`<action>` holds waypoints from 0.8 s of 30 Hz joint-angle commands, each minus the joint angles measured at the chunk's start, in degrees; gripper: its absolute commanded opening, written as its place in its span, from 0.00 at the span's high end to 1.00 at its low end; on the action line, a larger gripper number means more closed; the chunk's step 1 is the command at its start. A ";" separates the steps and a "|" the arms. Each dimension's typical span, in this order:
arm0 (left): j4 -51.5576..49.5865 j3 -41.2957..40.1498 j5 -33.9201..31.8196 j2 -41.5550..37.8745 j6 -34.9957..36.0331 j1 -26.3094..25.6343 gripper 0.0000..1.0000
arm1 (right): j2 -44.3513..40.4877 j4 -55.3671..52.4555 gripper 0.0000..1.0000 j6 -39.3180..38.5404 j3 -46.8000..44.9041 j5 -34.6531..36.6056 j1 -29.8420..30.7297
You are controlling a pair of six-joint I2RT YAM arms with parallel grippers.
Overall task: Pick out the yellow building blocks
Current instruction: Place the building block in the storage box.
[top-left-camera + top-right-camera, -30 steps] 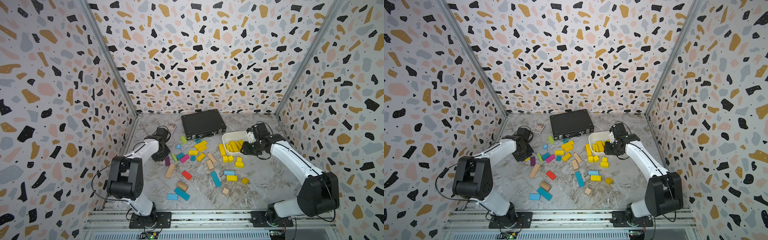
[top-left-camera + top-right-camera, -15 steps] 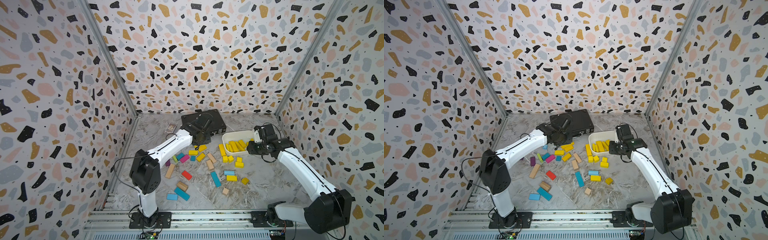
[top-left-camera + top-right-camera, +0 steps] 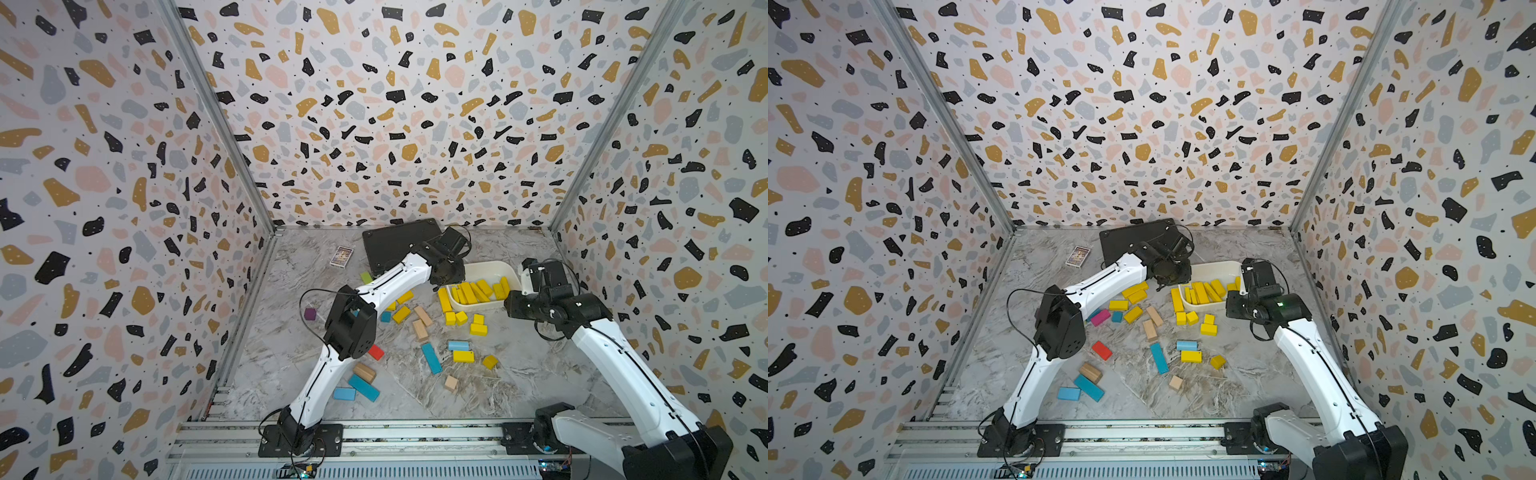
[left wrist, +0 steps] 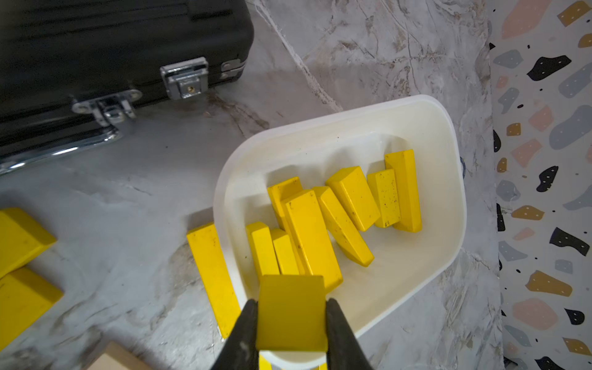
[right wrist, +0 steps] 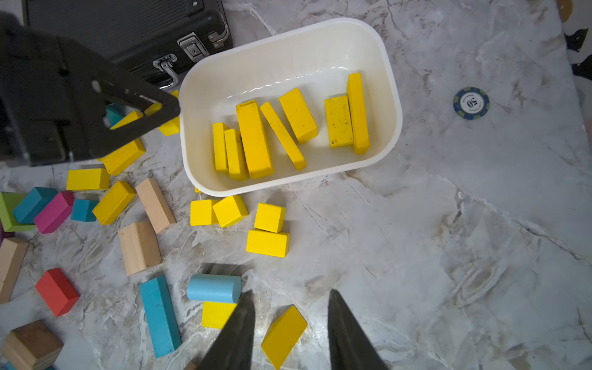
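My left gripper (image 4: 291,304) is shut on a yellow building block (image 4: 291,320), held over the near-left rim of the white bin (image 4: 320,150). Several yellow building blocks (image 4: 307,237) lie in that bin, and a long one (image 4: 213,272) lies on the table against its outer wall. My right gripper (image 5: 290,299) hangs open above the table with nothing in it; a loose yellow block (image 5: 283,333) lies on the table below the gap. More yellow blocks (image 5: 267,243) sit just in front of the bin, and others (image 5: 113,201) to its left.
A black case (image 3: 399,245) lies behind the bin, with a card pack (image 3: 341,256) to its left. A poker chip (image 5: 471,103) lies right of the bin. Teal (image 3: 431,358), red (image 3: 376,352), tan (image 3: 420,330) and purple (image 3: 309,313) blocks are scattered around. Patterned walls close three sides.
My left arm has swung from the far left across the table to the bin. My right arm has drawn back from the bin toward the right and front.
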 commanded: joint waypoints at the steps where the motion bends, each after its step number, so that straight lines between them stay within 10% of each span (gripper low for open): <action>1: -1.23 4.91 1.37 3.43 -1.76 -0.03 0.88 | -0.28 -1.57 0.61 0.43 0.41 0.98 -0.15; 16: -1.92 6.36 -0.79 3.87 0.62 -0.47 0.52 | 2.11 -1.61 0.59 2.09 -0.91 -2.34 -0.15; 24: -3.30 1.43 -6.00 -6.83 3.83 -0.32 0.50 | 8.43 -0.42 0.57 2.67 -2.46 -6.89 -0.11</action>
